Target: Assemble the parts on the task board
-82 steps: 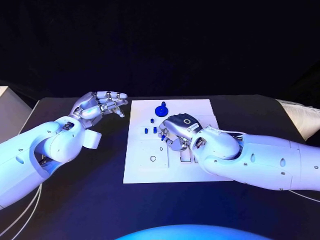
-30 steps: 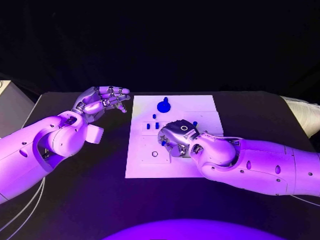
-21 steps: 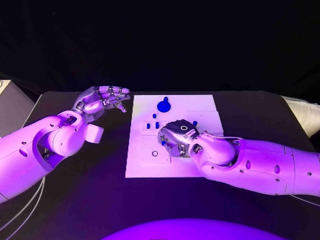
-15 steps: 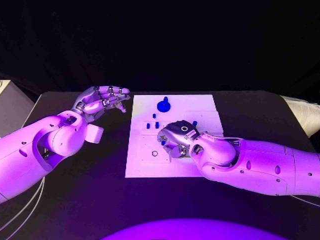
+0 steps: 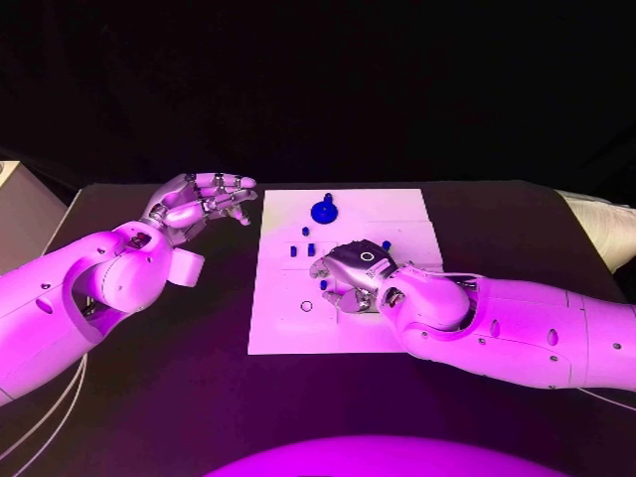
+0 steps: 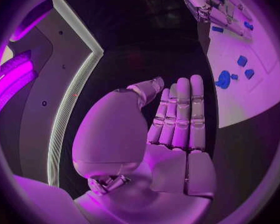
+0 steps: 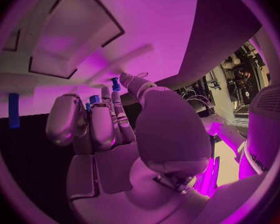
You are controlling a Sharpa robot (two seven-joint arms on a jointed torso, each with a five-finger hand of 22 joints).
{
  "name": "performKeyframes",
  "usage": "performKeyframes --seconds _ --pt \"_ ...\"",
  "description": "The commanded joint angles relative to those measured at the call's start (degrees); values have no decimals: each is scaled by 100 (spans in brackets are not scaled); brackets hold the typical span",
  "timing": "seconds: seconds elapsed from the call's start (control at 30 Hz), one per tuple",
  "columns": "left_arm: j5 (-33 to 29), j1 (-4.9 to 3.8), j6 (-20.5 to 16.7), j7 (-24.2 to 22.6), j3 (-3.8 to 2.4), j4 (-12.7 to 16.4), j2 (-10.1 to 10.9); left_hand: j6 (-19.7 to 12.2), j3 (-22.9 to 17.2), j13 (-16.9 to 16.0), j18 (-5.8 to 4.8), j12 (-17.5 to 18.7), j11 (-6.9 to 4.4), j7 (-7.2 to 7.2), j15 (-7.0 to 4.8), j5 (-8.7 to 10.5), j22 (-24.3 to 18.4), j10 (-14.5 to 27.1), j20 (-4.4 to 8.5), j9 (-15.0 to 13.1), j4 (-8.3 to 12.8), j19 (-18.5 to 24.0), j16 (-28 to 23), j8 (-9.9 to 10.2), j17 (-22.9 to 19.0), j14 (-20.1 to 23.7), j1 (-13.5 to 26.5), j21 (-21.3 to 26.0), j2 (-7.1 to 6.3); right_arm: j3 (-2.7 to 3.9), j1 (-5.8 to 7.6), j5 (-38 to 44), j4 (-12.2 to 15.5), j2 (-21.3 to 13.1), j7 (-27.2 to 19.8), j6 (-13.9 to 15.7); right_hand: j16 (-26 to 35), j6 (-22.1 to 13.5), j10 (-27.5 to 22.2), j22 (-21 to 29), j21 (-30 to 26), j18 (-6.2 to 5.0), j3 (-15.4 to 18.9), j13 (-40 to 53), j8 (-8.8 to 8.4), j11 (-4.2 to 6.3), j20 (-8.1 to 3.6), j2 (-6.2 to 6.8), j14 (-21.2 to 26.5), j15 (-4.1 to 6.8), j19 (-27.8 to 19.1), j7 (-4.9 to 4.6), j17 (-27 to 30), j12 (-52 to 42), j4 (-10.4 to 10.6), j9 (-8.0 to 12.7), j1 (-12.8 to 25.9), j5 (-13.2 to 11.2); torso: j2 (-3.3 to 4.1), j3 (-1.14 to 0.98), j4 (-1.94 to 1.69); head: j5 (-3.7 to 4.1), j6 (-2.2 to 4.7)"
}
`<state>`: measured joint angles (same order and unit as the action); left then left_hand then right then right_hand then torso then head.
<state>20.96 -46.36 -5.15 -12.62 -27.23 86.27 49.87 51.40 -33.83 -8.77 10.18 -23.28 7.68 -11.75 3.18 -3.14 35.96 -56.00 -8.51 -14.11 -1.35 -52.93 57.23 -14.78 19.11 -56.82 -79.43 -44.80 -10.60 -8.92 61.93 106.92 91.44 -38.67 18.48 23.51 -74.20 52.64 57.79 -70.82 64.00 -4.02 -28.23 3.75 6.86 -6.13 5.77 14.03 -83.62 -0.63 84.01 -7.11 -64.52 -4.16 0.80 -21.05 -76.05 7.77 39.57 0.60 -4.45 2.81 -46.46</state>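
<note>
On task board (image 5: 282, 333): right hand (image 5: 350, 275) curled over parts, hold unclear; left hand (image 5: 197, 204) empty, fingers apart; no writing legible

We see bulky, smooth white arms (image 5: 75, 298) with small dark dots, thin cables beneath, and silver segmented hands (image 5: 350, 273).

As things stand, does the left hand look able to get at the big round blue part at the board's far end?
Probably yes. The left hand hangs open beside the board, level with the round part, with nothing between them; the right hand works nearer the middle.
</note>
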Motion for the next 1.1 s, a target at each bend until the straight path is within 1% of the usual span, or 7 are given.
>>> performKeyframes --seconds 0.03,0.27,0.47,0.63,0.77,0.93,1.1 --pt "0 11 89 -8 -4 2 -5 -41 16 -2 34 -37 -1 17 20 14 -4 52 1 -9 4 -29 -34 -17 -1 34 -7 12 24 -11 -14 25 -10 -23 49 -90 39 -42 -62 9 -25 -106 51 -2 -27 -2 35 -17 7 -19 122 -9 9 -40 2 8 -68 -30 1 0 -2 10 9" --pt "0 14 102 -1 -4 -6 -6 -41 16 -2 34 -37 -1 17 20 14 -4 52 1 -9 4 -29 -34 -17 -1 34 -7 12 24 -1 -10 26 80 -144 72 159 45 -36 -75 8 -23 -105 69 1 -39 -4 39 -48 9 -20 129 -31 28 -63 28 21 -110 12 -2 -1 1 32 33" --pt "0 19 109 4 -4 -11 -3 -41 16 -2 34 -37 -1 17 20 14 -4 52 1 -9 4 -29 -34 -17 -1 34 -7 12 24 77 115 -493 313 -463 -51 361 -26 23 171 -76 96 -85 20 21 -61 59 13 -18 -58 24 187 -89 -31 -267 141 61 -109 34 -3 4 3 61 70" --pt "0 22 114 12 -4 -18 4 -41 16 -2 34 -37 -1 17 20 14 -4 52 1 -9 4 -29 -34 -17 -1 34 -7 12 24 137 417 -1320 465 -810 -241 135 -87 63 249 -145 194 -64 -67 13 -68 77 -9 31 -103 44 224 -164 -105 -333 169 78 -107 93 -7 7 19 78 90" --pt "0 24 119 15 -4 -23 1 -41 16 -2 34 -37 -1 17 20 14 -4 52 1 -9 4 -29 -34 -17 -1 34 -7 12 24 168 640 -1619 464 -1020 -398 -85 -139 69 257 -218 293 -45 -62 10 -72 82 -15 67 -131 48 247 -132 -179 -345 177 84 -93 123 -12 5 19 103 120" --pt "0 27 128 17 -3 -30 -7 -46 21 -4 34 -52 0 17 23 15 -14 63 -3 -11 -6 -33 -37 -23 2 36 -2 25 27 200 791 -1632 349 -1158 -502 -360 -211 62 250 -295 402 -25 -50 9 -89 91 -29 124 -169 59 287 -58 -276 -359 180 97 -87 153 -6 -1 14 98 145" --pt "0 31 133 20 -3 -32 -9 -46 21 -4 34 -52 0 17 23 15 -14 63 -3 -11 -6 -33 -37 -23 2 36 -2 25 27 211 846 -1434 155 -1188 -470 -733 -242 69 121 -313 427 -16 60 -1 -100 72 -29 142 -184 45 305 3 -310 -320 195 108 -95 155 2 4 7 106 153"
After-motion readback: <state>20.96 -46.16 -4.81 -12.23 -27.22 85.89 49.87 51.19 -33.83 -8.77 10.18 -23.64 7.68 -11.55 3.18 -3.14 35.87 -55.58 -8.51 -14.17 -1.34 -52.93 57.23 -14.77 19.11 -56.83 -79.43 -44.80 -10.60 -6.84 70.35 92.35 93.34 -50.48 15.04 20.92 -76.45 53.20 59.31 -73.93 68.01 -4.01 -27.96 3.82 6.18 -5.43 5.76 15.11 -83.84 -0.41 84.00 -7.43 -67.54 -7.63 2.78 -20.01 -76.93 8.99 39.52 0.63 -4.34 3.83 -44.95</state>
